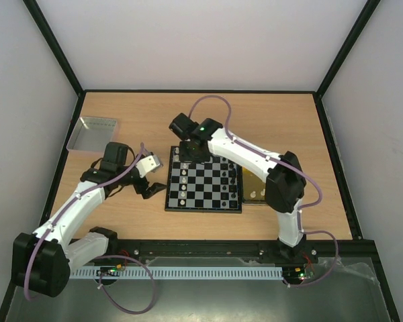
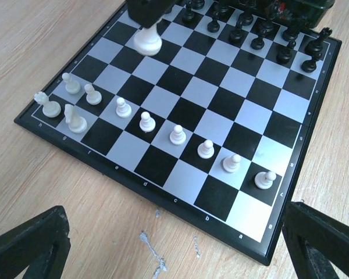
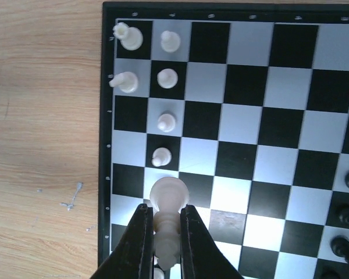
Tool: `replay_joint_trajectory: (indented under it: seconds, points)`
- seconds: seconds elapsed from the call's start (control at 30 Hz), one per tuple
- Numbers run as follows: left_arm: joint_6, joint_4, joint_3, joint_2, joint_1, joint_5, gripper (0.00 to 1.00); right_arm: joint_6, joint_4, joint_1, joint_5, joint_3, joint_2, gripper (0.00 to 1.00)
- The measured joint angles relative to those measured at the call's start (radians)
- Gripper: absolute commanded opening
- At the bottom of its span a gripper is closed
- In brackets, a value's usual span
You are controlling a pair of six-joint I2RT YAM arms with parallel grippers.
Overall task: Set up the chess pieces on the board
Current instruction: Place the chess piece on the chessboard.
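The board (image 1: 203, 188) lies mid-table, and it fills the left wrist view as the board (image 2: 221, 116) and the right wrist view as the board (image 3: 250, 116). White chess pieces (image 2: 145, 121) stand in a row and at one corner along its left side. Black chess pieces (image 2: 262, 40) line the opposite side. My right gripper (image 3: 164, 207) is shut on a larger white piece (image 3: 170, 197), hanging base-down over the board's left edge squares. In the top view the right gripper (image 1: 188, 155) is above the board's far left corner. My left gripper (image 2: 174, 256) is open and holds nothing, just off the board's left edge.
A grey metal tray (image 1: 93, 132) sits at the far left of the table. A shiny yellow tray (image 1: 255, 191) lies against the board's right side, under the right arm. Scratch marks (image 2: 151, 250) show on the wood beside the board.
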Motion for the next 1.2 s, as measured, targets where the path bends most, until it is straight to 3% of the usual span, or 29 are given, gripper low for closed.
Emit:
replay_joint_trajectory:
  seconds: [0.2, 0.4, 0.6, 1.2]
  points:
    - [-0.015, 0.026, -0.017, 0.005, 0.020, -0.002, 0.99, -0.005, -0.039, 0.051, 0.016, 0.098, 0.085, 0.02]
    - [-0.025, 0.046, -0.025, 0.005, 0.066, -0.010, 0.91, -0.010, -0.065, 0.082, 0.017, 0.175, 0.163, 0.02]
    - [-0.022, 0.065, -0.042, 0.006, 0.088, -0.007, 0.96, -0.016, -0.074, 0.096, 0.011, 0.218, 0.218, 0.02]
    - [-0.023, 0.066, -0.053, 0.015, 0.131, 0.026, 0.97, -0.036, -0.069, 0.105, -0.003, 0.219, 0.282, 0.02]
